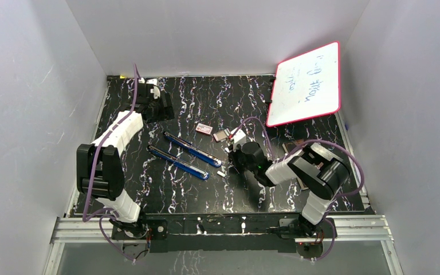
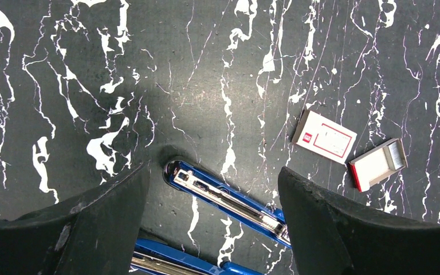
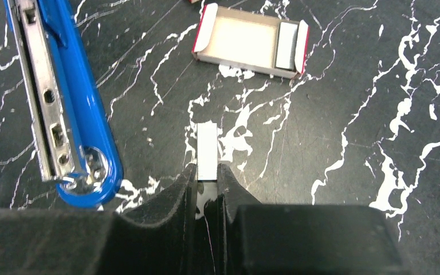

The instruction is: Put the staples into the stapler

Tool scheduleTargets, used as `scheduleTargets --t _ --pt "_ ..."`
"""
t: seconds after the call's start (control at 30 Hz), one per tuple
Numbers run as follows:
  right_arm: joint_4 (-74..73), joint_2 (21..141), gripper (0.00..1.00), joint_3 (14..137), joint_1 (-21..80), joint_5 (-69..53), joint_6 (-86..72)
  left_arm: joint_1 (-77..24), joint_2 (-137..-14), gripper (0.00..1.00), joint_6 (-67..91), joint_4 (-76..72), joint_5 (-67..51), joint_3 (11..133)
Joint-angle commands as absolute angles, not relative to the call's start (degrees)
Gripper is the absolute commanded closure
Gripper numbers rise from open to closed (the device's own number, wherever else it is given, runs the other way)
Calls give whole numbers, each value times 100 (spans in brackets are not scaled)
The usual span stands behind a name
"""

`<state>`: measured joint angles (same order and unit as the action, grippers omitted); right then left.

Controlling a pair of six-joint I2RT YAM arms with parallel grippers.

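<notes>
The blue stapler (image 1: 186, 154) lies opened flat at mid-table, its metal channel facing up (image 2: 229, 203); one end shows in the right wrist view (image 3: 63, 103). My right gripper (image 3: 207, 172) is shut on the near end of a short silvery strip of staples (image 3: 207, 150), low over the table just right of the stapler's end (image 1: 233, 152). My left gripper (image 2: 212, 177) is open and empty, above the table beyond the stapler's far-left end (image 1: 157, 109). The open box tray (image 3: 249, 40) holds another block of staples (image 3: 287, 46).
A red-and-white box sleeve (image 1: 204, 129) lies beside the tray (image 1: 222, 136). A small pale piece (image 1: 220, 173) lies by the stapler's near end. A red-rimmed whiteboard (image 1: 306, 83) leans at the back right. Grey walls close in the table.
</notes>
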<state>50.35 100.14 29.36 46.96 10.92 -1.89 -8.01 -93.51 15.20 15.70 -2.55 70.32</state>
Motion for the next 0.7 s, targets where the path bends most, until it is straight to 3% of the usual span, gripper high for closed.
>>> scheduleTargets --t 0.0,0.3,0.67 --pt "4025 9525 99 2890 4688 869 62 -825 -9460 19 1613 1496 -450 7281" --pt "2901 8478 100 3832 4687 631 403 -826 -9732 17 1635 1444 -461 7353" --pt "1431 9231 100 5439 5018 -12 39 -824 -10534 18 1956 2108 239 7489"
